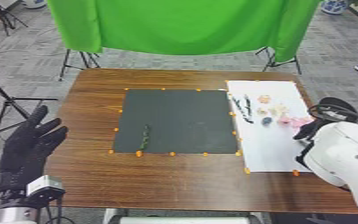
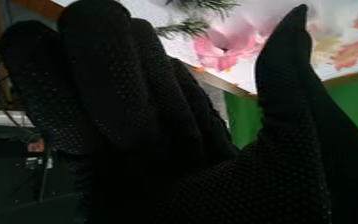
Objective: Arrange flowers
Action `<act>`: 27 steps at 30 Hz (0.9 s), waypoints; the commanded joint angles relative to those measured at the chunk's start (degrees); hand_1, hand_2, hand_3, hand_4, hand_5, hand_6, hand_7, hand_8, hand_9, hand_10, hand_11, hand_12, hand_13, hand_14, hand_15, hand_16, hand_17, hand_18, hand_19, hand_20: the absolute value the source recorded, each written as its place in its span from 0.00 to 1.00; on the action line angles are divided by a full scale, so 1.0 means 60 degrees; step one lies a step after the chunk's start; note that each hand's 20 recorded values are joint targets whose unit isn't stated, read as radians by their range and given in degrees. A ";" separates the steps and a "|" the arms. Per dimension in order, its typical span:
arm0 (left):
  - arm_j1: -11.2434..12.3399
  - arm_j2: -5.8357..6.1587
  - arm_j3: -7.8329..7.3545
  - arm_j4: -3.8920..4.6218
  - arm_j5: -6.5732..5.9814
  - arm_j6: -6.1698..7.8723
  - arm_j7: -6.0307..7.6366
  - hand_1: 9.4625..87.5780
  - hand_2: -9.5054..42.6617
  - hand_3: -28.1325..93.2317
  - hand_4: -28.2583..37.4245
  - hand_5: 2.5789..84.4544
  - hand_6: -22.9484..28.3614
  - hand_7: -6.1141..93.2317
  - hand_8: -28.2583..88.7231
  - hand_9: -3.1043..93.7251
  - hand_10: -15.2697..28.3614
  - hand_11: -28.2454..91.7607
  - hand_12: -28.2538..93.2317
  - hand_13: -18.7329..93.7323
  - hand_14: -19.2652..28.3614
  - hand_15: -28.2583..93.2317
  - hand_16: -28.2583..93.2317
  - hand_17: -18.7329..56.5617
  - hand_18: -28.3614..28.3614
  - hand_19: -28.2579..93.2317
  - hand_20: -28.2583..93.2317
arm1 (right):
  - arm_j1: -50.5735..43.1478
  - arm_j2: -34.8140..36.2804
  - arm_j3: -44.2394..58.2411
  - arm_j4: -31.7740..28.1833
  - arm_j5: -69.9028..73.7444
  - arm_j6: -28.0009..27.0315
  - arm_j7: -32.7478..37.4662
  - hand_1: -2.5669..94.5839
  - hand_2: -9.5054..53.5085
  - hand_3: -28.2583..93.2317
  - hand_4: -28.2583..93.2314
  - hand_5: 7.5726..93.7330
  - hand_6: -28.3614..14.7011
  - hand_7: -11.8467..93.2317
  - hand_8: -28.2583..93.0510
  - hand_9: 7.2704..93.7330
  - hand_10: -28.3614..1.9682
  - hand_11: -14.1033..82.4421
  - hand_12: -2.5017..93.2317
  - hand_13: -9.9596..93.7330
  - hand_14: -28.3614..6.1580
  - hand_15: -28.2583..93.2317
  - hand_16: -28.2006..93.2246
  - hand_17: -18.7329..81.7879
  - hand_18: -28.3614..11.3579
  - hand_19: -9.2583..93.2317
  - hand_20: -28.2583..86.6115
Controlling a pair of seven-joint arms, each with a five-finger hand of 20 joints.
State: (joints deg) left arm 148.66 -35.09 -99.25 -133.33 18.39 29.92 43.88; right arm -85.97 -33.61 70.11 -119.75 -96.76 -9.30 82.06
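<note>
So the right hand (image 1: pixel 310 129) is sitting partly open, thumb standing well off the straight fingers, right beside the pink flowers (image 1: pixel 291 121). Those are lying on the right side of the white sheet (image 1: pixel 269 157), with leafy sprigs (image 1: pixel 244 109) lying right by them. One green sprig (image 1: pixel 145 137) is already lying on the near left part of the dark mat (image 1: pixel 180 107). The left hand (image 1: pixel 31 145) is hanging open off the table's left side.

My guess: the pink ones are going to be super light, with soft petals that'll be creasing if you're squeezing them. I'd be pinching low, under the bloom, though I can't tell where the stem is. The sprigs are looking thin and bendy, so mid-stem should be working fine. Gloves might be snagging the leaves, tbh.
</note>
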 commanded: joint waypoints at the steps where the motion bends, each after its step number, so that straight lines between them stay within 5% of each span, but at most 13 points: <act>1: -0.0067 -0.0246 0.0044 -0.0034 0.0232 -0.0138 -0.0244 0.26 0.31 0.76 0.11 0.40 0.61 0.16 0.17 0.36 0.78 0.47 0.32 0.35 0.94 0.68 0.14 0.16 0.96 0.65 0.28 | 0.0742 0.0109 -0.0592 0.0707 0.0396 -0.0894 0.0672 0.47 0.16 0.71 0.13 0.59 0.06 0.18 0.19 0.76 0.00 0.22 0.05 0.83 0.37 0.63 0.22 0.88 0.39 0.89 0.00; 4: -0.0033 -0.0264 0.0018 -0.0034 0.0202 -0.0129 -0.0199 0.26 0.31 0.76 0.11 0.40 0.61 0.16 0.17 0.36 0.78 0.46 0.32 0.35 0.94 0.68 0.14 0.16 0.95 0.65 0.27 | 0.0886 0.0113 -0.0673 0.0847 0.0539 -0.0980 0.0768 0.48 0.16 0.70 0.14 0.62 0.04 0.19 0.18 0.74 0.00 0.22 0.00 0.81 0.39 0.63 0.21 0.88 0.41 0.88 0.00; 7: -0.0007 -0.0290 0.0009 -0.0005 -0.0297 -0.0601 0.0088 0.26 0.31 0.76 0.11 0.40 0.61 0.16 0.17 0.36 0.78 0.46 0.32 0.35 0.94 0.68 0.14 0.16 0.95 0.65 0.27 | 0.1036 0.0123 -0.0762 0.0947 0.0680 -0.1067 0.0778 0.51 0.15 0.69 0.14 0.64 0.04 0.20 0.18 0.76 0.00 0.22 0.00 0.81 0.39 0.64 0.21 0.87 0.42 0.88 0.00; 8: 0.0060 -0.0203 0.0044 -0.0028 -0.0397 -0.0449 0.0273 0.26 0.31 0.76 0.11 0.40 0.61 0.16 0.17 0.36 0.78 0.47 0.32 0.35 0.95 0.68 0.14 0.16 0.96 0.65 0.28 | 0.1210 0.0110 -0.0904 0.1041 0.0709 -0.1182 0.0736 0.52 0.15 0.69 0.15 0.64 0.05 0.20 0.18 0.76 0.00 0.22 0.01 0.82 0.39 0.64 0.21 0.87 0.42 0.88 0.00; 9: -0.0005 -0.0354 0.0016 -0.0017 -0.0132 -0.0392 -0.0006 0.26 0.31 0.76 0.11 0.40 0.61 0.16 0.17 0.36 0.78 0.47 0.32 0.35 0.95 0.68 0.14 0.16 0.96 0.65 0.28 | 0.1219 0.0100 -0.0893 0.1080 0.0842 -0.1226 0.0790 0.52 0.15 0.69 0.15 0.65 0.05 0.20 0.18 0.77 0.00 0.22 0.02 0.82 0.39 0.64 0.21 0.87 0.42 0.88 0.00; 10: 0.0025 -0.0267 0.0021 -0.0024 -0.0237 -0.0384 0.0154 0.26 0.31 0.76 0.11 0.40 0.61 0.16 0.17 0.37 0.78 0.47 0.32 0.35 0.95 0.68 0.14 0.16 0.96 0.65 0.28 | 0.1425 0.0081 -0.1005 0.1172 0.1035 -0.1176 0.0785 0.53 0.14 0.69 0.15 0.67 0.07 0.21 0.18 0.78 0.00 0.22 0.04 0.82 0.39 0.64 0.21 0.87 0.42 0.88 0.00; 16: -0.0025 -0.0241 0.0046 -0.0035 -0.0296 -0.0449 0.0197 0.26 0.31 0.76 0.11 0.40 0.61 0.16 0.18 0.37 0.79 0.47 0.32 0.36 0.95 0.68 0.14 0.16 0.96 0.65 0.28 | 0.1929 -0.0042 -0.1447 0.1539 0.1414 -0.1523 0.1015 0.59 0.12 0.69 0.14 0.75 0.05 0.24 0.18 0.83 0.00 0.29 0.09 0.85 0.39 0.67 0.22 0.87 0.42 0.89 0.00; 27: -0.0017 -0.0276 0.0100 -0.0037 -0.0302 -0.0386 0.0223 0.26 0.31 0.76 0.11 0.40 0.62 0.16 0.17 0.37 0.79 0.47 0.32 0.36 0.95 0.69 0.14 0.16 0.96 0.65 0.27 | 0.2276 -0.0023 -0.1961 0.1636 0.1316 -0.1984 0.1040 0.61 0.09 0.69 0.15 0.81 0.00 0.27 0.17 0.80 0.00 0.26 0.07 0.86 0.45 0.66 0.22 0.89 0.46 0.91 0.00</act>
State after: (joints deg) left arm 148.28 -36.18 -99.08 -133.35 16.81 27.74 44.71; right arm -74.63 -33.99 61.88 -110.81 -87.42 -19.55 87.61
